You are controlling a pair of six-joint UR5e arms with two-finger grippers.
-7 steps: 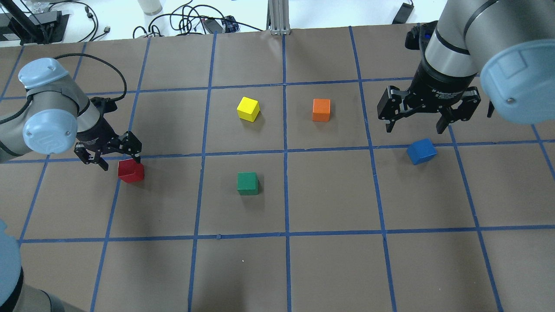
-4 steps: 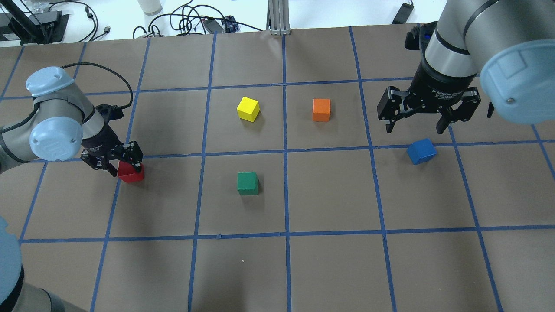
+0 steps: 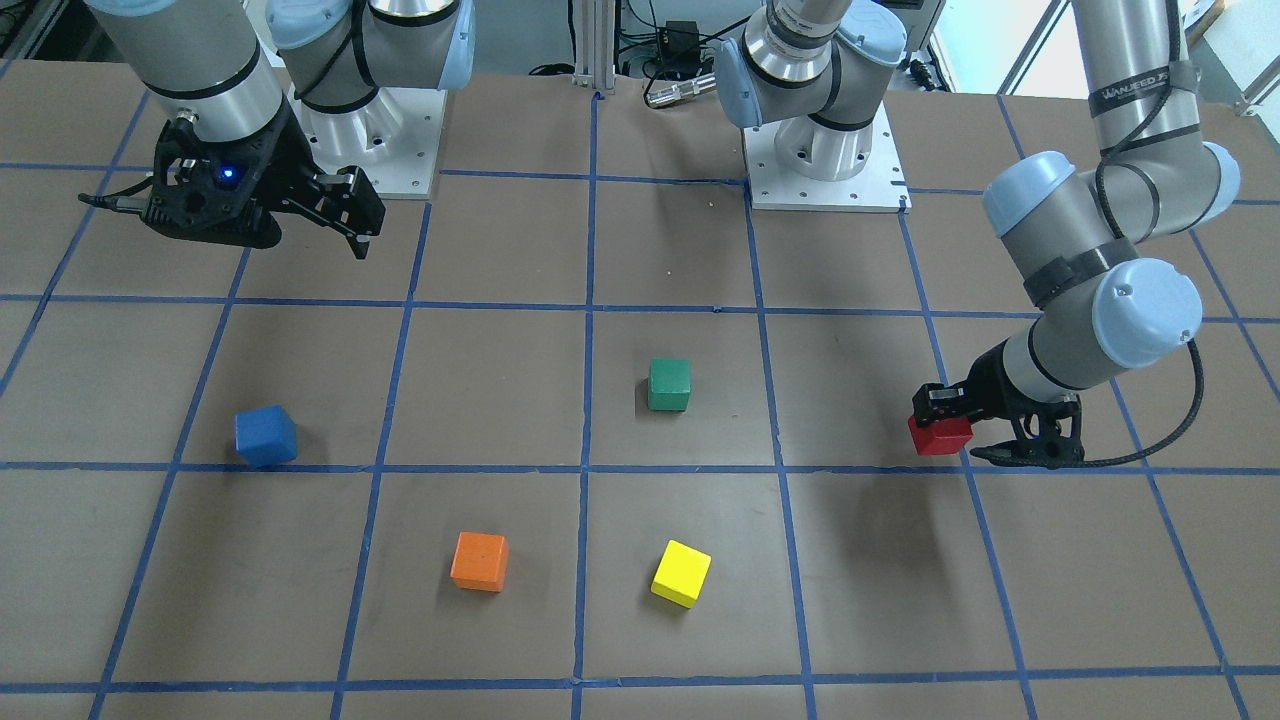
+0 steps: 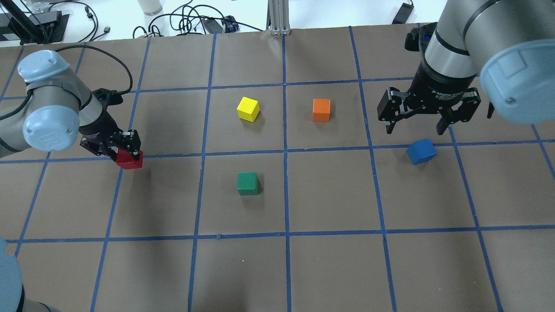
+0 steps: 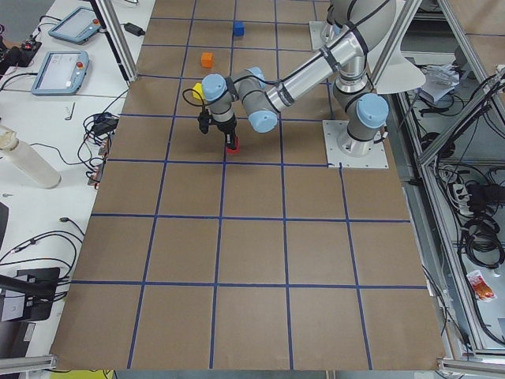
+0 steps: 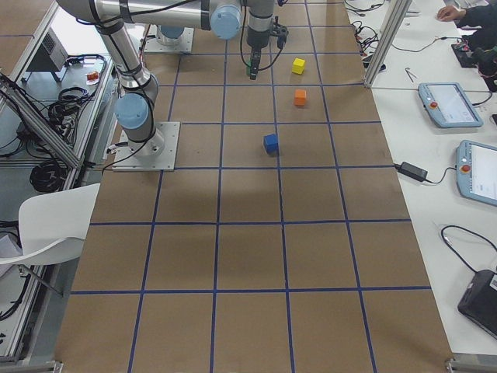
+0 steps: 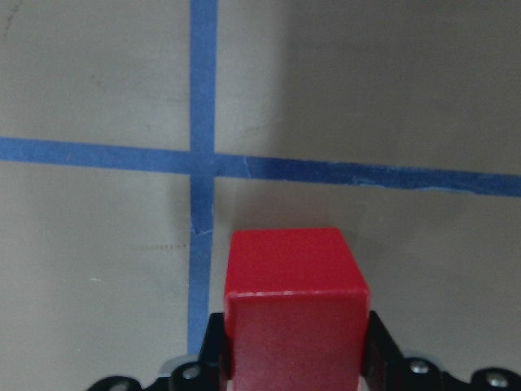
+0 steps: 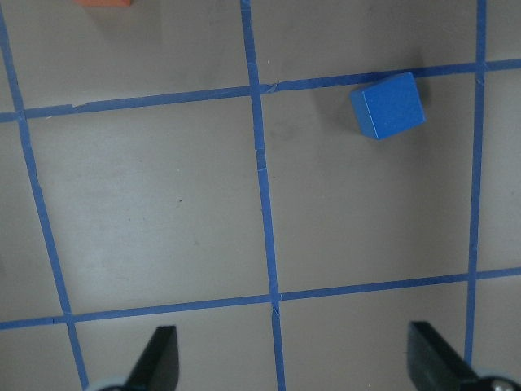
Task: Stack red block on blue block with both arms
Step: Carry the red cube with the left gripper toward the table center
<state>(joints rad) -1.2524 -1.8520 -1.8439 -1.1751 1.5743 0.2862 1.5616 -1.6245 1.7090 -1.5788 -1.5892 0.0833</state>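
My left gripper (image 4: pixel 125 151) is shut on the red block (image 4: pixel 129 159) and holds it a little above the table at the left; the block also shows in the front view (image 3: pixel 939 437) and between the fingers in the left wrist view (image 7: pixel 293 305). The blue block (image 4: pixel 421 151) lies on the table at the right, also in the front view (image 3: pixel 265 436) and the right wrist view (image 8: pixel 387 106). My right gripper (image 4: pixel 415 123) is open and empty, raised just beyond the blue block.
A yellow cube (image 4: pixel 248 108), an orange cube (image 4: pixel 321 110) and a green cube (image 4: pixel 247 183) sit near the table's middle, between the two arms. Blue tape lines grid the brown table. Cables lie beyond the far edge (image 4: pixel 182 19).
My left gripper came down around the red block, shut on it and lifted it slightly toward the far side. The right arm has stayed still.
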